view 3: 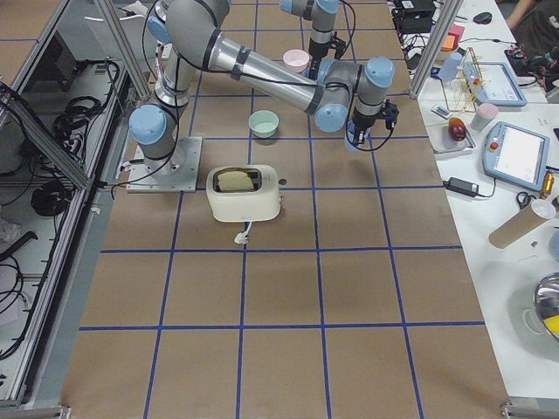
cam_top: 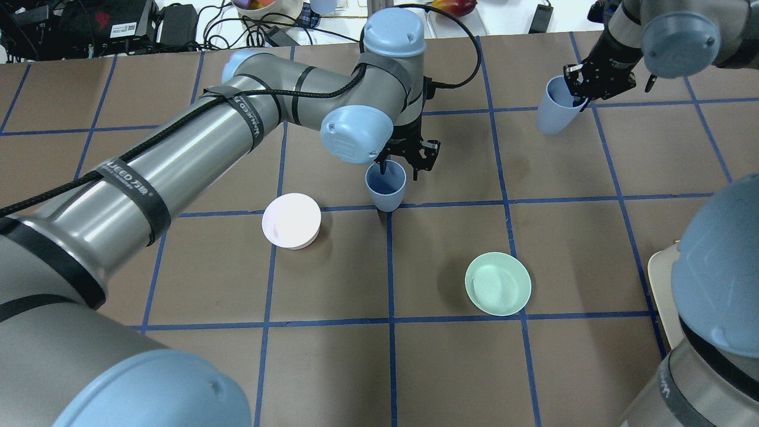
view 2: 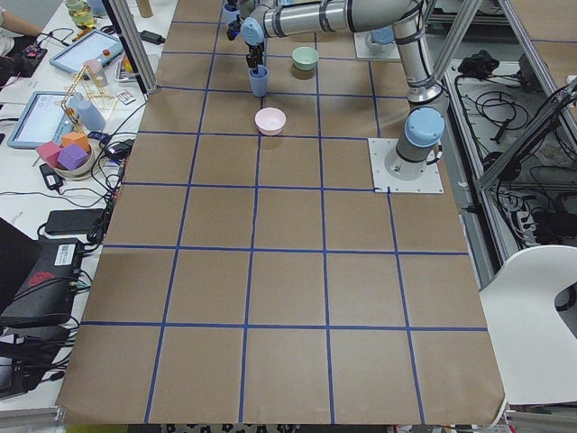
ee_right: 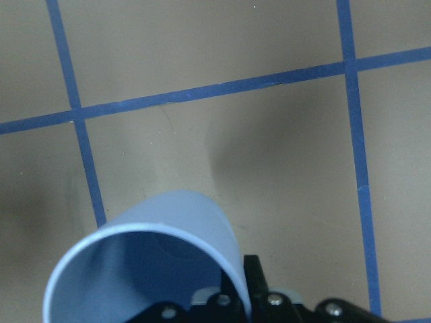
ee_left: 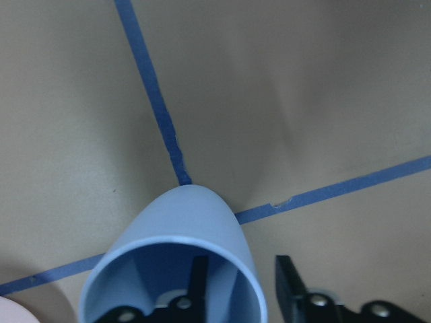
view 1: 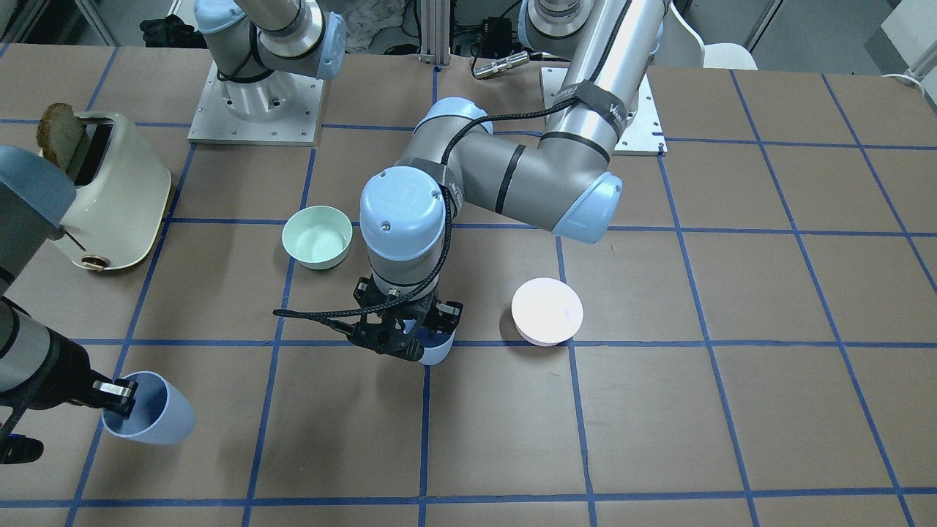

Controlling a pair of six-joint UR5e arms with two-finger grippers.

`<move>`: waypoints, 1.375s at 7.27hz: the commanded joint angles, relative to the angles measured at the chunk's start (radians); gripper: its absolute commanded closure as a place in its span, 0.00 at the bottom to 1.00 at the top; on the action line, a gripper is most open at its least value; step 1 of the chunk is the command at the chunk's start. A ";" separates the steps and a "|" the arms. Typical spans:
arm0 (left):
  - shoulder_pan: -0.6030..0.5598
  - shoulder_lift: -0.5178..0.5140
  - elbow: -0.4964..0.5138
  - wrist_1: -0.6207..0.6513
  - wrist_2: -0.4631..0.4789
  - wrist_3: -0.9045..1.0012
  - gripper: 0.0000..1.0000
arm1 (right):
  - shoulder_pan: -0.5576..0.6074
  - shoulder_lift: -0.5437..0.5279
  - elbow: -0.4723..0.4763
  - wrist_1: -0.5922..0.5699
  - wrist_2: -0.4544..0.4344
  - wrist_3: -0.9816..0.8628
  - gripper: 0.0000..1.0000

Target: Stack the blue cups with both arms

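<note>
One blue cup (cam_top: pixel 386 188) stands upright on a tape crossing mid-table; it also shows in the front view (view 1: pixel 439 351) and the left wrist view (ee_left: pixel 182 235). My left gripper (cam_top: pixel 403 161) is open above it and straddles the rim, one finger inside (ee_left: pixel 199 272) and one outside, with gaps to the wall. The other blue cup (cam_top: pixel 554 108) hangs tilted at the far right of the table, also in the front view (view 1: pixel 150 410). My right gripper (cam_top: pixel 576 93) is shut on its rim, as the right wrist view (ee_right: pixel 148 256) shows.
A mint-green bowl (cam_top: pixel 497 283) sits open side up on the robot's side of the standing cup. A pale pink bowl (cam_top: pixel 291 220) sits open side up to the left of that cup. A cream toaster (view 1: pixel 110 194) with toast stands near the right arm.
</note>
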 commanded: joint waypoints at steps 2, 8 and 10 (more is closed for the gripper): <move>0.162 0.198 0.004 -0.272 -0.063 0.109 0.00 | 0.148 -0.093 -0.040 0.149 0.001 0.177 1.00; 0.369 0.520 -0.284 0.001 0.046 0.180 0.00 | 0.566 -0.093 -0.029 0.152 0.036 0.618 1.00; 0.408 0.540 -0.259 -0.151 0.042 0.180 0.00 | 0.568 -0.090 -0.023 0.158 0.027 0.620 1.00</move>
